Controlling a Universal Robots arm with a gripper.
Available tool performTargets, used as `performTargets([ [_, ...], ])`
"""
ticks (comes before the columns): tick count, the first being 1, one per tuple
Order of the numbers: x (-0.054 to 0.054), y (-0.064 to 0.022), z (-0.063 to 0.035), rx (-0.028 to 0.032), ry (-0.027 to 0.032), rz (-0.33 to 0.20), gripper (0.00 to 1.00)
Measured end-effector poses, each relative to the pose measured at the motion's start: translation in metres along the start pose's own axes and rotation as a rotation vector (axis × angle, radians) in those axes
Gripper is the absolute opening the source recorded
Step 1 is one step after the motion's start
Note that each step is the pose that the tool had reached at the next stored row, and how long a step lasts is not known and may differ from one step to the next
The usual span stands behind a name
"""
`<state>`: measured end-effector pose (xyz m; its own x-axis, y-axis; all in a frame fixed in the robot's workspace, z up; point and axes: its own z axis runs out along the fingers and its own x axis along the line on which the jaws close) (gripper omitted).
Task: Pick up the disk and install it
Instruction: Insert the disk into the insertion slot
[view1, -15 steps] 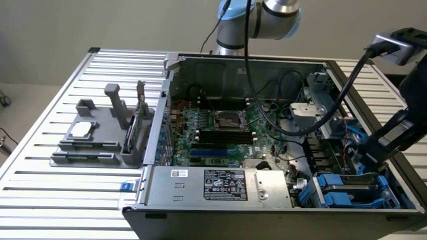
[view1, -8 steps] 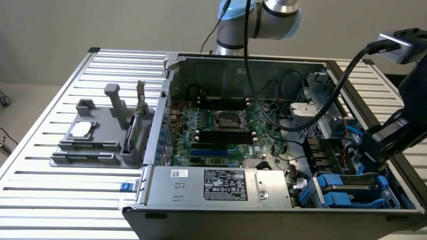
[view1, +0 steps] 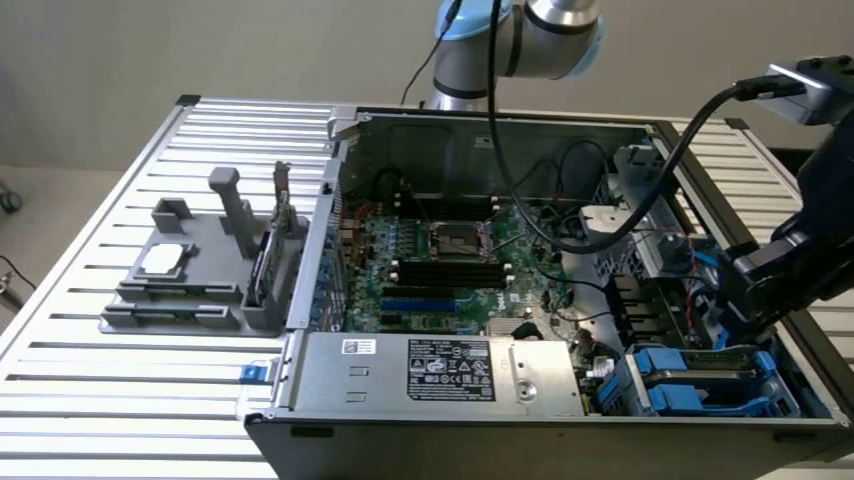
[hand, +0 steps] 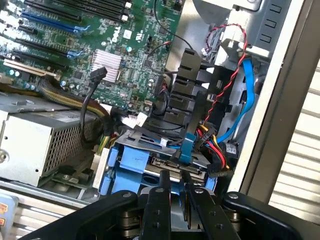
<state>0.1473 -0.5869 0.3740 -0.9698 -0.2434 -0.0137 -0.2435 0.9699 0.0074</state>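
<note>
The disk (hand: 172, 164) lies in the drive bay at the corner of the open computer case, and its blue plastic carrier (hand: 131, 160) and its connector edge face the wrist camera. My gripper (hand: 176, 186) is right at that edge, its two black fingers (hand: 161, 197) standing narrowly apart with the disk's edge between them. In the exterior view the gripper (view1: 750, 322) reaches down into the case at that view's right, just above the blue drive carriers (view1: 687, 385).
The grey power-supply box (view1: 441, 370) sits beside the bay, with the motherboard (view1: 441, 260) behind it. Red, black and blue cables (hand: 242, 95) hang close by, along the case wall (hand: 282, 115). A grey holder (view1: 200, 275) with a small square chip (view1: 163, 260) stands outside the case.
</note>
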Motion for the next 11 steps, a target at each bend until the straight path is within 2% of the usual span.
performTargets([
  [11,0.0000,0.0000,0.0000,0.0027,-0.0014,0.197,0.22],
])
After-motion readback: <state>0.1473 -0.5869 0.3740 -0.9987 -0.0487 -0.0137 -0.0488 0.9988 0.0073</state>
